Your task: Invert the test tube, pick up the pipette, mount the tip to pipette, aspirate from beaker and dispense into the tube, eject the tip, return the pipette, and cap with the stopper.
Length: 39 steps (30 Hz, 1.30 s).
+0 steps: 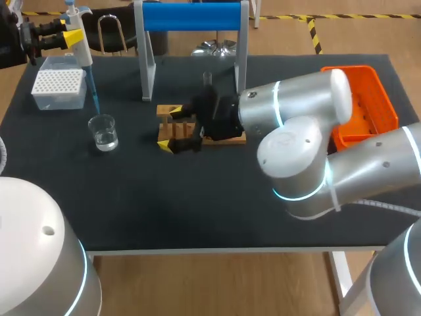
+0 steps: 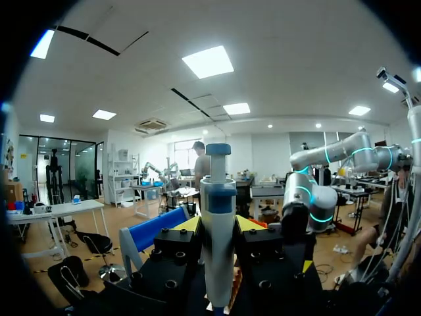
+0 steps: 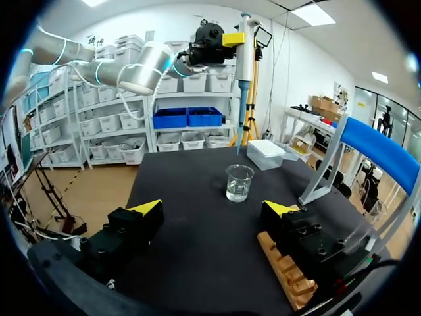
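My left gripper [image 1: 70, 37] is at the table's far left, shut on a white and blue pipette [image 1: 80, 39] held upright. The pipette's blue tip [image 1: 95, 99] hangs just above a glass beaker [image 1: 103, 131] of clear liquid. In the left wrist view the pipette [image 2: 217, 217] stands between the yellow fingertips of that gripper [image 2: 218, 227]. My right gripper [image 1: 170, 128] is open at the left end of the wooden rack [image 1: 223, 137], its fingers astride that end. A clear test tube [image 1: 208, 80] stands upright in the rack. From my right gripper [image 3: 214, 209], the beaker [image 3: 238, 182] lies ahead.
A white tip box [image 1: 59, 85] sits at the far left behind the beaker. A blue-topped stand [image 1: 191, 16] rises at the back middle. An orange basket [image 1: 368, 108] is at the right edge. Bare black table [image 1: 164, 204] lies in front.
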{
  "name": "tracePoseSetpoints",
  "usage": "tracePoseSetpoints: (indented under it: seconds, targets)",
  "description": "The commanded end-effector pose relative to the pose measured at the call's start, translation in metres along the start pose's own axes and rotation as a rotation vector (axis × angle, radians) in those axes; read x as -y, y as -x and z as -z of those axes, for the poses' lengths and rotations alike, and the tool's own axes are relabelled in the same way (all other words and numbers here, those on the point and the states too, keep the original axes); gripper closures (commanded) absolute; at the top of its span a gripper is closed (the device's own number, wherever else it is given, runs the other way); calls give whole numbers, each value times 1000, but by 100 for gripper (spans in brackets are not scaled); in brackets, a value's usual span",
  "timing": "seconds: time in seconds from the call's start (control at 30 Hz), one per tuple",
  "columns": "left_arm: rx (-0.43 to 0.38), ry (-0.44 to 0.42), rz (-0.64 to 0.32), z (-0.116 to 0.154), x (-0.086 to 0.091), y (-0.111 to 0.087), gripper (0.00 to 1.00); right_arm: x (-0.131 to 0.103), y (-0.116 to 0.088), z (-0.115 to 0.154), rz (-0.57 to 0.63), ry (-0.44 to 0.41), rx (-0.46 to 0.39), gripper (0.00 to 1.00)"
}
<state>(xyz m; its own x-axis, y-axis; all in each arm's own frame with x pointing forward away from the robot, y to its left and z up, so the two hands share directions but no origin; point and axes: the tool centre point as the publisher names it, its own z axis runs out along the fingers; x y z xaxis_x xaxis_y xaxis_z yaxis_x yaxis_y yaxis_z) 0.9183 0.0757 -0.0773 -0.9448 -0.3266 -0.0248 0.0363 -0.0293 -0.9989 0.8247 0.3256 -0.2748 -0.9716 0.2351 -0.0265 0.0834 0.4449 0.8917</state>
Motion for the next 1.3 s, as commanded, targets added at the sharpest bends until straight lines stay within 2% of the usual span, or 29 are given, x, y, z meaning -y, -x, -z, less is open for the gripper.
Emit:
tracePoseSetpoints:
  seconds: [0.03, 0.33, 0.9, 1.3]
  targets:
    - [-3, -3, -1, 1, 0, 0, 100, -4, -1, -24, -1, -22, 24, 0]
    - [-3, -3, -1, 1, 0, 0, 100, -5, 1, -39, -20, -38, 33, 0]
    - [-3, -3, -1, 1, 0, 0, 100, -1, 12, -51, -32, -60, 92, 0]
    - [-3, -3, -1, 1, 0, 0, 100, 0, 8, -58, -33, -51, 99, 0]
